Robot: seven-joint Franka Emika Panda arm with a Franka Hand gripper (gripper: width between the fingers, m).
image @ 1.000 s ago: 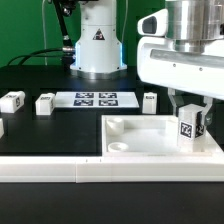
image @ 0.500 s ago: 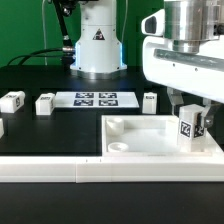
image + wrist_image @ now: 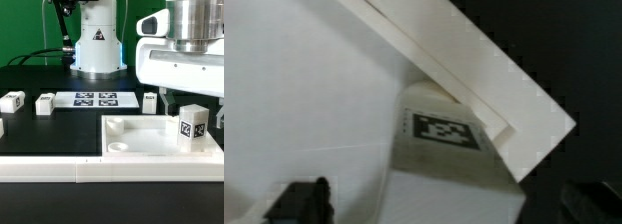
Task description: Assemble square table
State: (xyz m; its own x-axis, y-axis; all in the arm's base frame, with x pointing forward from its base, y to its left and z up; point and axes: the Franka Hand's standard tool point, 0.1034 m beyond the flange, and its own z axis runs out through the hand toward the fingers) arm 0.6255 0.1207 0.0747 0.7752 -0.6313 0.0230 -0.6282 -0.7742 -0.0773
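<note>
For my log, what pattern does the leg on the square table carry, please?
Black-and-white square tag on the white leg; clearest in wrist view.

The square table [image 3: 140, 142] runs off the exterior view's right edge just past the upright leg [image 3: 193, 125] (far corner unseen). The claw [image 3: 446, 205] shows its fingertips [image 3: 299, 200] only as dark, cropped blurs. Well apart from that leg, a second leg [image 3: 2, 128] is half cropped.

Marker board [image 3: 96, 99] on black table [image 3: 50, 130] — white rail [image 3: 60, 172] in front.
</note>
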